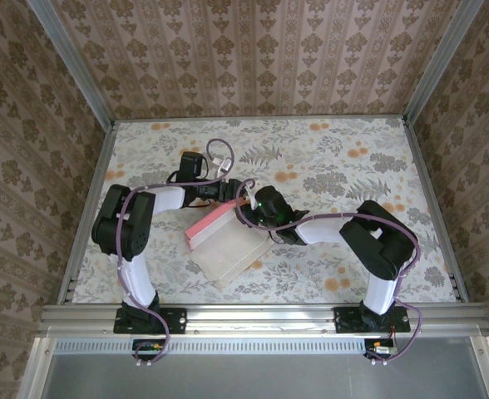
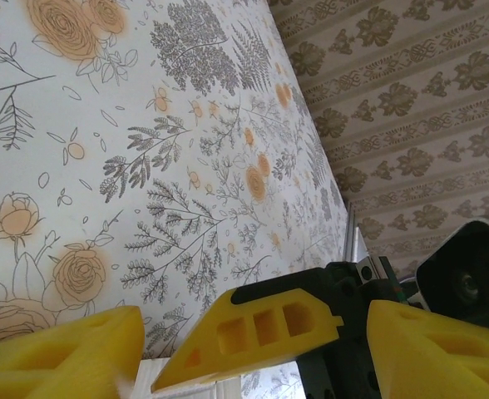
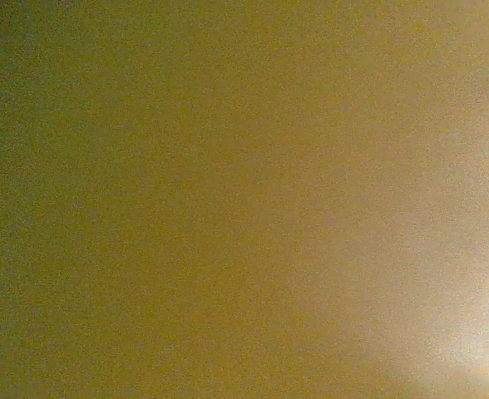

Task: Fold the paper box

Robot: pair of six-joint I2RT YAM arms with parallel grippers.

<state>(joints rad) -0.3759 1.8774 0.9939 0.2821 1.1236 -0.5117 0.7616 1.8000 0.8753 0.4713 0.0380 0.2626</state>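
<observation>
Left gripper (image 2: 253, 326) spread wide, apparently empty; right gripper (image 1: 254, 208), cannot tell. Could drop raised pink flap (image 1: 211, 223), flattening paper box (image 1: 228, 252).

Top view: even, diffuse light, faint soft shadows beside the arms on the table (image 1: 353, 258), sharp throughout. 
Left wrist view: bright; floral pattern crisp, left gripper (image 2: 254, 332) soft-focus at the bottom edge. 
Right wrist view: dim, grainy yellow-brown blur, with pale glare in the lower right corner.
</observation>
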